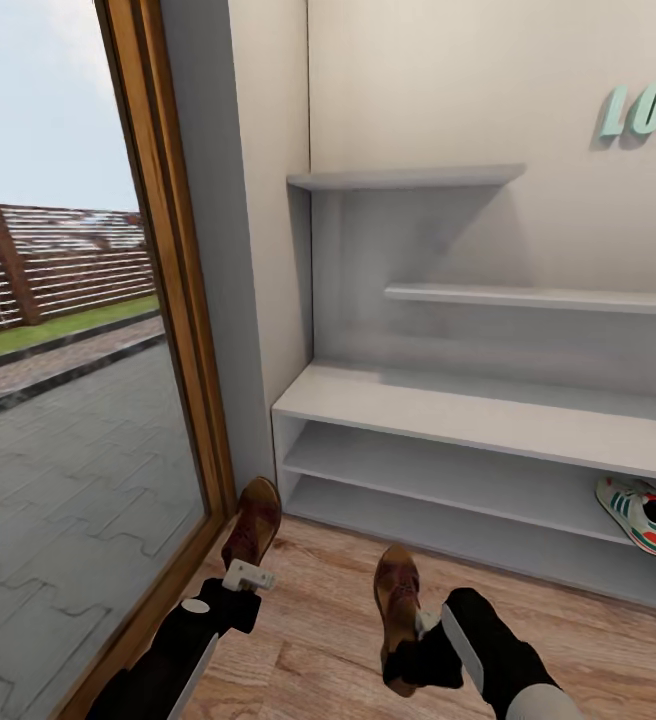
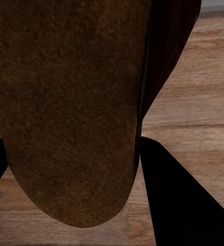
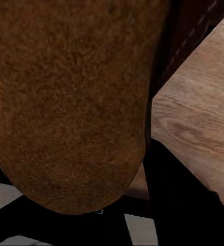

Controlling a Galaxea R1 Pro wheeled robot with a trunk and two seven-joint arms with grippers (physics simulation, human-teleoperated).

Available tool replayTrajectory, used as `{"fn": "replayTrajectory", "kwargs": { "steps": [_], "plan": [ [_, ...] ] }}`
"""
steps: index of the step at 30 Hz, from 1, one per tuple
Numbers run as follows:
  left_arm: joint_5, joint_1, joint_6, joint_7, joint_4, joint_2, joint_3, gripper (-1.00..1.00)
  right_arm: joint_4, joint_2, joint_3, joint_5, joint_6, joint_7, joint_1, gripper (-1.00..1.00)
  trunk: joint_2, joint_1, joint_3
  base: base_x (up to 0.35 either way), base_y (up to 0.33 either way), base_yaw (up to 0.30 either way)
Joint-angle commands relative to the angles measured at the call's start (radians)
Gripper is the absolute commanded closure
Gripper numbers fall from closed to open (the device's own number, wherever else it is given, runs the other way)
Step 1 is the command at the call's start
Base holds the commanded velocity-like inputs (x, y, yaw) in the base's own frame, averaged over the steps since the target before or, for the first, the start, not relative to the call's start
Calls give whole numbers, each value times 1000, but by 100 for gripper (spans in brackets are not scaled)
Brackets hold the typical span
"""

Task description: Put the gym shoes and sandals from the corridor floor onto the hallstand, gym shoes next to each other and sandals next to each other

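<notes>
Two brown sandals are held up off the wood floor (image 1: 308, 640), toes pointing toward the hallstand (image 1: 468, 420). My left gripper (image 1: 240, 582) is shut on the heel of the left sandal (image 1: 254, 522), close to the glass door. My right gripper (image 1: 414, 636) is shut on the right sandal (image 1: 396, 588). Its tan insole (image 3: 65, 102) crowds the right wrist view beside a black finger (image 3: 183, 205). The left sandal's insole (image 2: 65, 102) looms just as large, with a finger (image 2: 188, 205) alongside. Two gym shoes (image 1: 640, 516) rest on an open shelf under the bench top, far right.
A glass door with a wooden frame (image 1: 183, 330) stands close on the left, showing paving and a fence outside. Two staggered wall shelves (image 1: 408, 180) hang above the bench, with teal letters (image 1: 648, 108) on the wall. The bench top and the shelves' left halves are bare.
</notes>
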Motion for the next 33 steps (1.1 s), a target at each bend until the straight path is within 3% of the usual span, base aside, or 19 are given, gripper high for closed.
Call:
{"fn": "replayTrajectory", "kwargs": {
  "steps": [1, 20, 33],
  "plan": [
    [-3, 0, 0, -2, 0, 0, 0, 100, 0, 2, 0, 3, 7, 0, -6, 100, 0, 0, 0, 0, 0, 0],
    [-5, 0, 0, -1, 0, 0, 0, 100, -1, 21, 0, -7, 26, 0, -215, 100, 0, 0, 0, 0, 0, 0],
    [-5, 0, 0, 0, -2, 1, 0, 100, 1, 17, -1, -7, 26, 0, -245, 100, 0, 0, 0, 0, 0, 0]
  ]
}}
